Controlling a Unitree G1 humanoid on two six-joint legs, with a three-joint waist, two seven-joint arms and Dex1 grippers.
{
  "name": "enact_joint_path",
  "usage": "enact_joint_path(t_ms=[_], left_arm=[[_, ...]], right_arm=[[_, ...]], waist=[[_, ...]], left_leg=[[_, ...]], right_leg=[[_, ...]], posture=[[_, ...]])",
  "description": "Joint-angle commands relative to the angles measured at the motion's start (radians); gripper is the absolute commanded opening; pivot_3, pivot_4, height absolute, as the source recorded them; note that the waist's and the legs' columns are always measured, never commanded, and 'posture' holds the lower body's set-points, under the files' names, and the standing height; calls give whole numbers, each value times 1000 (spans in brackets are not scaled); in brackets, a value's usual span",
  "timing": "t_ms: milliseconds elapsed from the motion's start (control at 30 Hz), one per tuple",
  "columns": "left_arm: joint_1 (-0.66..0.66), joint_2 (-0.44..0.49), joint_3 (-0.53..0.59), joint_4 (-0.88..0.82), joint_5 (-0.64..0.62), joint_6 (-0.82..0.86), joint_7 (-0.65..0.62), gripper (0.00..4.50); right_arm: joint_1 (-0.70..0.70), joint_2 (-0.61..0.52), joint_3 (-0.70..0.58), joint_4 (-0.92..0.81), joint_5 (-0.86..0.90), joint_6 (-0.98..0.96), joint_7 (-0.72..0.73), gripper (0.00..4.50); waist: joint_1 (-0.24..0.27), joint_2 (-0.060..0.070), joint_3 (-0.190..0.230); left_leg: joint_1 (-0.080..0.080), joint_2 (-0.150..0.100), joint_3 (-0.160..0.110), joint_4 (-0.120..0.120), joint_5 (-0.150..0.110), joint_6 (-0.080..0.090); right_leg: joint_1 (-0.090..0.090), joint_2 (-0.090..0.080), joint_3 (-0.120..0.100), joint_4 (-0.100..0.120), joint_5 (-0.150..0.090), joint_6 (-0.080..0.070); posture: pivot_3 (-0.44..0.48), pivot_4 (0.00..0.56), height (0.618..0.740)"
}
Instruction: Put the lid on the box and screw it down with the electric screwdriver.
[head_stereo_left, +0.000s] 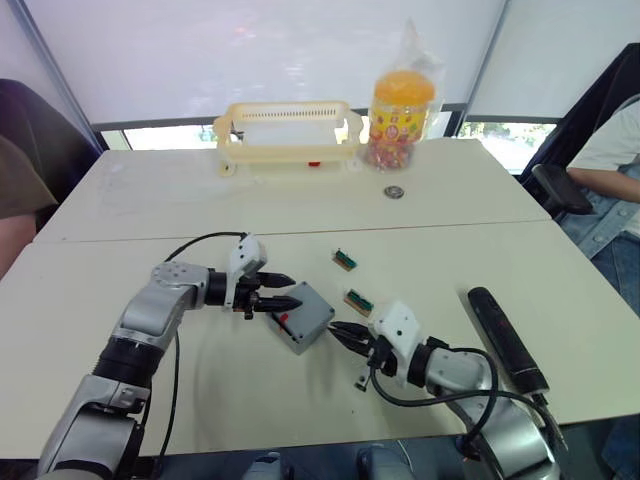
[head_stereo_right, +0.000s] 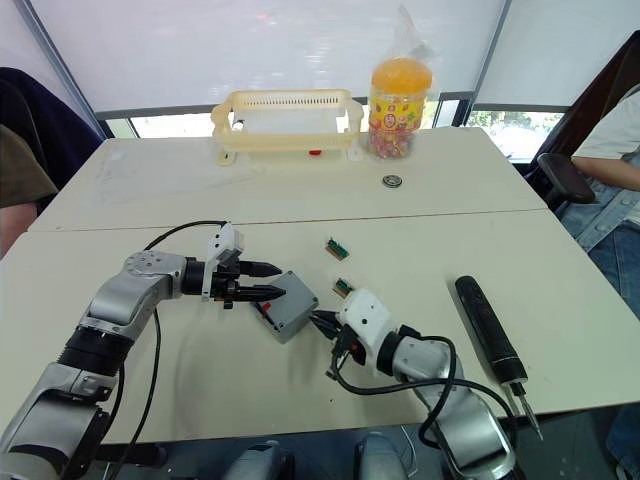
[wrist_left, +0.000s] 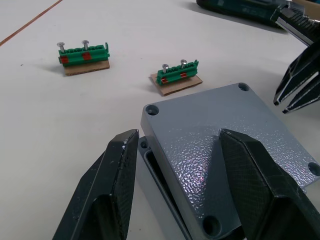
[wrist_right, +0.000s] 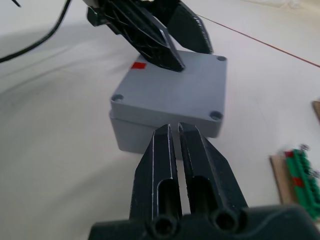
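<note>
Two pale cream surface (head_stereo_left: 120, 290) panels are meeting along a seam, with a white blind hanging behind them. On the near panel the small square grey plastic box (head_stereo_left: 292, 330) is sitting, showing a red mark on its side, and the flat square grey plastic lid (wrist_left: 227, 145) with corner screw holes is lying on top of it (slightly offset, so a strip of the box rim is showing in the left wrist view). The left claw (head_stereo_left: 284, 291) is reaching over the lid's left edge with its black fingers (wrist_left: 107, 190) spread apart, grasping nothing. The right claw (head_stereo_left: 338, 331) is pointing at the box's right side, close to it, its fingers (wrist_right: 160, 170) pressed together with only a thin slit between them, clenched on nothing. The long black cylindrical electric screwdriver (head_stereo_left: 505, 340) with a thin metal bit is lying on the surface well to the right of the box, bit end toward the near edge. Two small green terminal blocks on brown card, one near (head_stereo_left: 358, 300) and one farther (head_stereo_left: 344, 259), are lying between box and seam, each carrying screws. On the far panel a cream plastic basket (head_stereo_left: 290, 135), an orange-lidded clear jar (head_stereo_left: 402, 120) of sweets and a small dark round disc (head_stereo_left: 394, 191) are standing. Seated people are showing at the left and right edges.
</note>
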Motion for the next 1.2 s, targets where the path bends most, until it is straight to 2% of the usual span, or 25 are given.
enact_joint_path(t_ms=[33, 567, 1200], left_arm=[[6, 17, 4, -1, 14, 12, 11, 2598], [-3, 46, 32, -39, -21, 70, -4, 2598], [18, 46, 9, -96, -43, 107, -35, 2598]], right_arm=[[-28, 2, 18, -3, 13, -5, -19, 187], [-91, 0, 53, 64, 13, -21, -45, 187], [-100, 6, 63, 65, 15, -26, -60, 187]], waist=[[0, 0, 0], [0, 0, 0], [0, 0, 0]], left_leg=[[0, 0, 0, 0, 0, 0], [-1, 0, 0, 0, 0, 0], [-1, 0, 0, 0, 0, 0]], right_leg=[[0, 0, 0, 0, 0, 0], [0, 0, 0, 0, 0, 0], [0, 0, 0, -1, 0, 0]], posture=[[0, 150, 740], [0, 150, 740], [0, 150, 740]])
